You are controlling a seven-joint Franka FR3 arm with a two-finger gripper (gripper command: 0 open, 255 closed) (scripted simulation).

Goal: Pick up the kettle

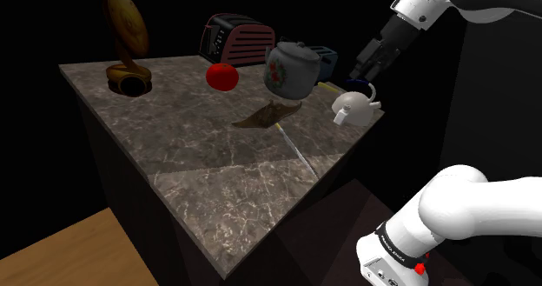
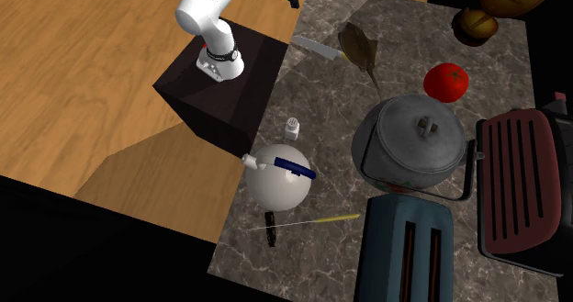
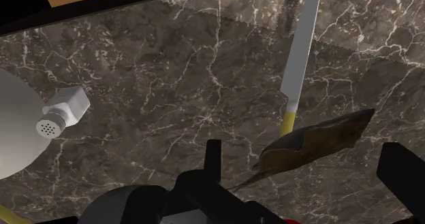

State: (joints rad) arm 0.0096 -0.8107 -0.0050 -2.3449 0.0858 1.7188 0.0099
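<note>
The kettle (image 1: 356,107) is a white round body with a short spout and a blue handle (image 2: 294,168). It stands on the dark marble counter (image 1: 217,180) near the edge that faces the stand (image 2: 230,80). My black gripper (image 1: 361,70) hangs open in the air above and well to the knife's side of the kettle, apart from it. In the wrist view the fingers (image 3: 213,160) stand wide apart over a brown leaf-shaped piece (image 3: 317,144), and the kettle (image 3: 17,131) lies well off to the side of the gripper (image 3: 306,165).
A small white shaker (image 2: 292,126) stands right beside the kettle. A knife (image 3: 300,59) lies by the brown piece. A big grey lidded pot (image 2: 413,144), a red ball (image 2: 446,81), a red toaster (image 2: 523,185), a dark toaster (image 2: 404,250) and a brass ornament (image 1: 126,41) crowd the counter.
</note>
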